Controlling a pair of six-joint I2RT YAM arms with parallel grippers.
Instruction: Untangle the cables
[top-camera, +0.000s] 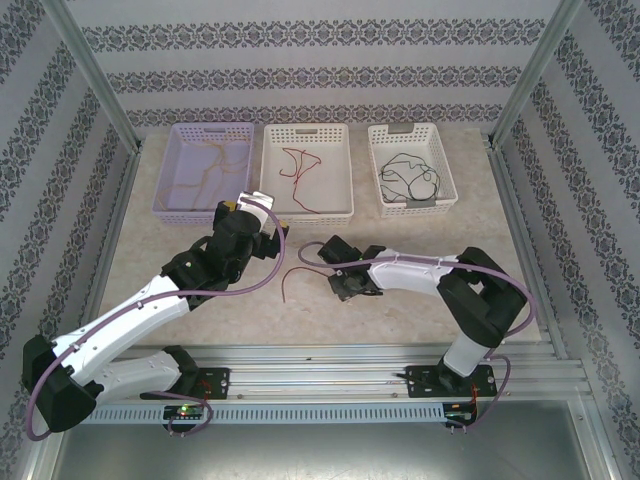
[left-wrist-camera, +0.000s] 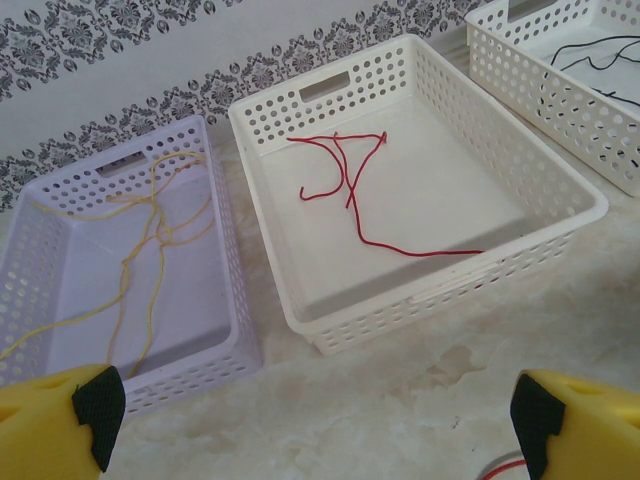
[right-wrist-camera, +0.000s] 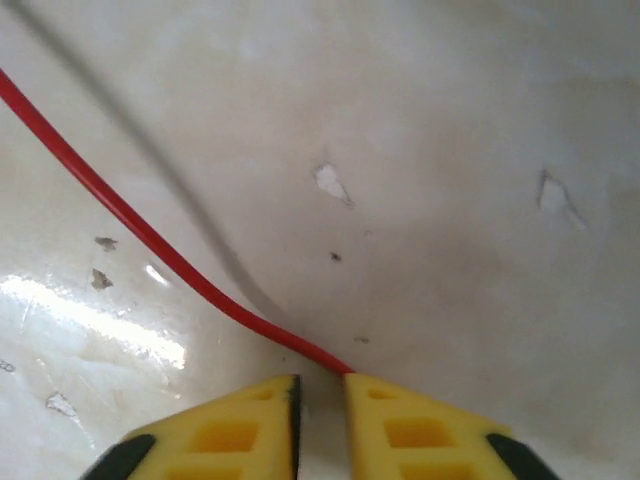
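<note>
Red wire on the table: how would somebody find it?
Find the pale table with three baskets along the back. In front of them lies a thin red wire, at the right gripper's fingertips. The other red wire sits inside the middle basket.

From my left gripper, spread wide, I saw a red cable lying in a white basket beside a yellow-tan cable in the lavender basket.

Three baskets in a row at the far side of the worktop: left basket, middle basket, right basket, cables in each. Loose cable on the worktop before the middle basket, one end at my right hand; left hand to its left.
</note>
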